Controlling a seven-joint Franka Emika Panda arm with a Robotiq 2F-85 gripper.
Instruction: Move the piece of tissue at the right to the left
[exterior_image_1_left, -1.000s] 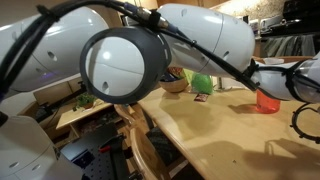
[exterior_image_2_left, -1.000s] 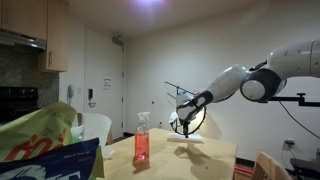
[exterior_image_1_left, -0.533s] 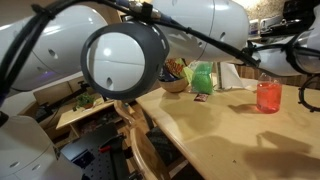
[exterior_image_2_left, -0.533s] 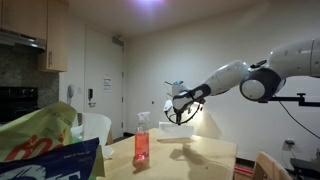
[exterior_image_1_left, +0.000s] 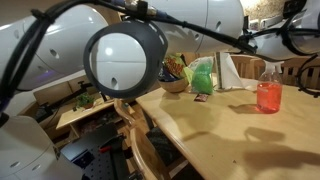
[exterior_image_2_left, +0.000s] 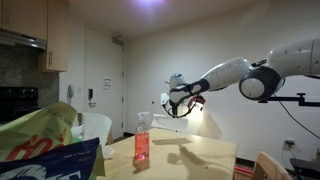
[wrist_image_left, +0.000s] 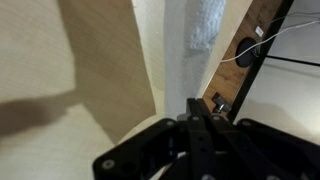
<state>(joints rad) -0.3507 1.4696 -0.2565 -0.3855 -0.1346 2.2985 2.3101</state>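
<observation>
We see pale cream walls (exterior_image_2_left: 220, 30) under a bright ceiling light (exterior_image_2_left: 150, 3). A wooden cabinet (exterior_image_2_left: 48, 35) hangs at the upper left, and a white door (exterior_image_2_left: 100, 110) with a paper notice (exterior_image_2_left: 107, 84) stands behind. A light wooden table (exterior_image_2_left: 200, 160) fills the foreground. In an exterior view, we find a wooden chair (exterior_image_1_left: 140, 140) at its edge.

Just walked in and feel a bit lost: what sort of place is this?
Probably a home kitchen and dining area: wall cabinets above a range hood, and a wooden table carrying a spray bottle, with a snack bag nearby.
</observation>
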